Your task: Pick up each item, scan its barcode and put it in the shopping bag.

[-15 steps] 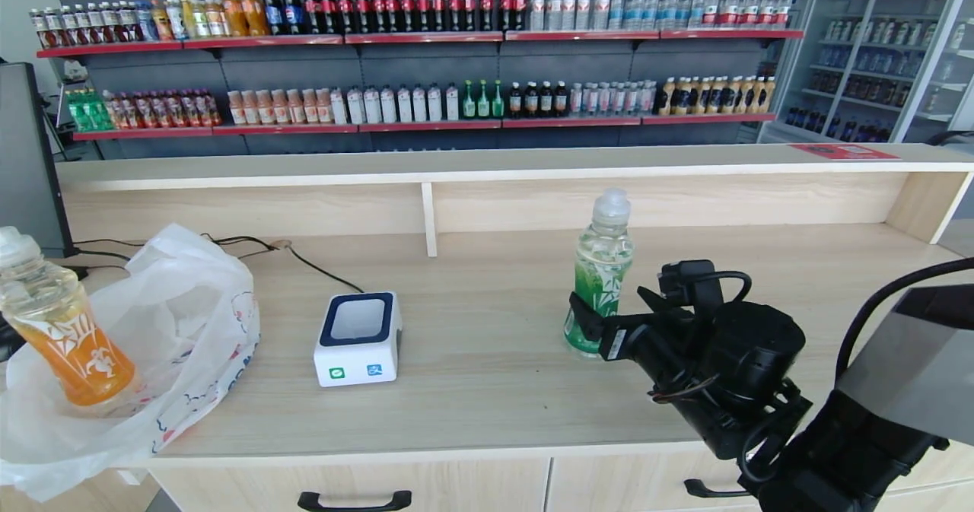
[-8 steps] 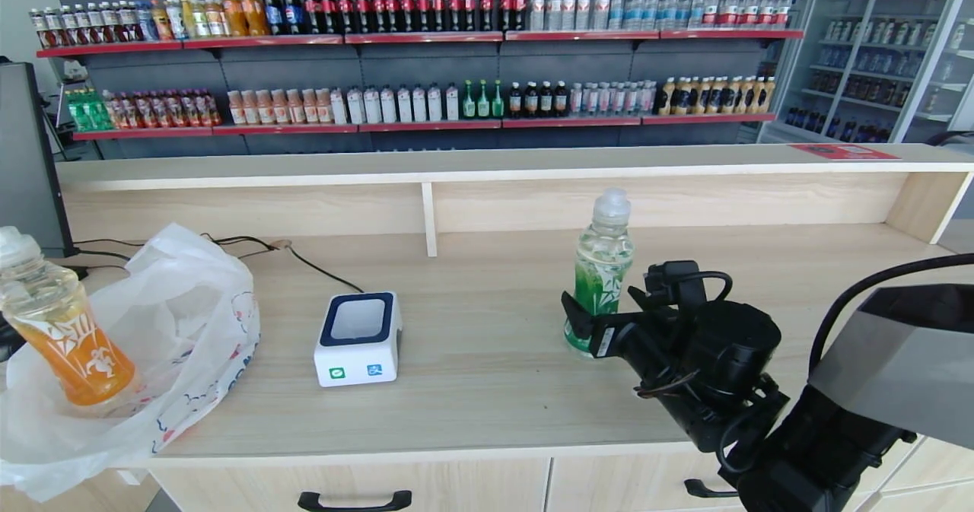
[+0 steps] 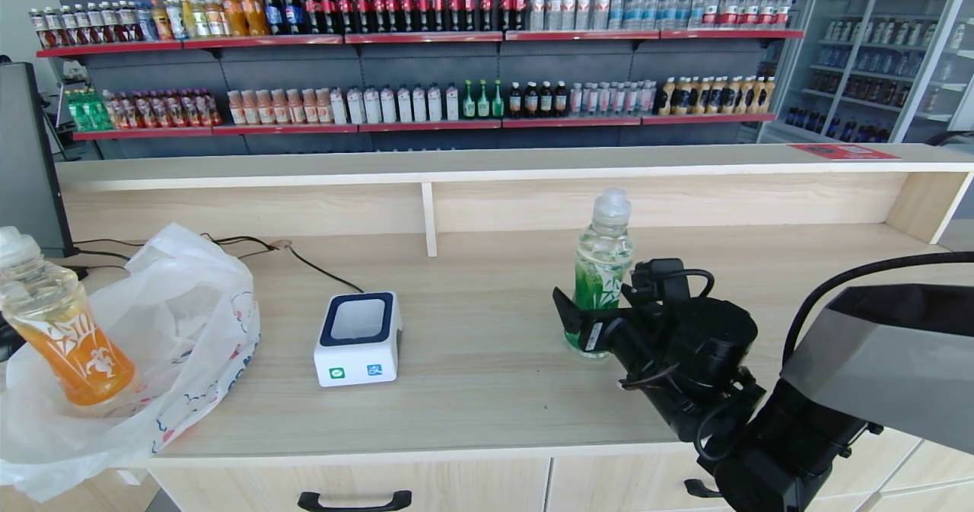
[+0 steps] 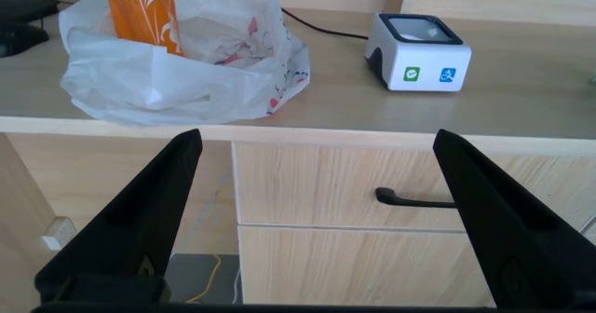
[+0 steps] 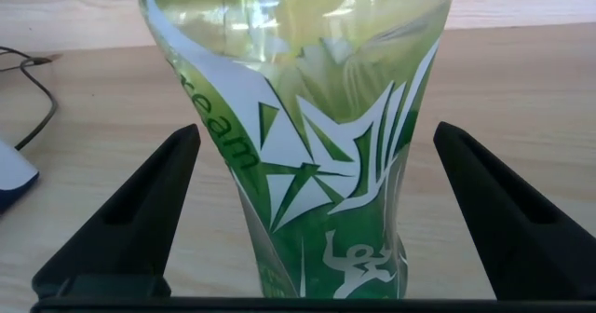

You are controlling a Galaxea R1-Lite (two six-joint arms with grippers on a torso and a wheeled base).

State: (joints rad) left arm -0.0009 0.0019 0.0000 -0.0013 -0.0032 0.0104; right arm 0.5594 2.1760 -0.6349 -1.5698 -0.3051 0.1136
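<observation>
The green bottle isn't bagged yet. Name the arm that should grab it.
Right. The right gripper is open with the green bottle between its fingers; the left gripper sits off the counter, by the shopping bag.

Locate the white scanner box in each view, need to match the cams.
Head view: scanner mid-counter, between the shopping bag and the green bottle.
Left wrist view: scanner on the counter, beside the shopping bag.
Right wrist view: a cut-off white-and-blue corner, likely the scanner, beyond the green bottle.
Shared landmark: the black cable running to it.
</observation>
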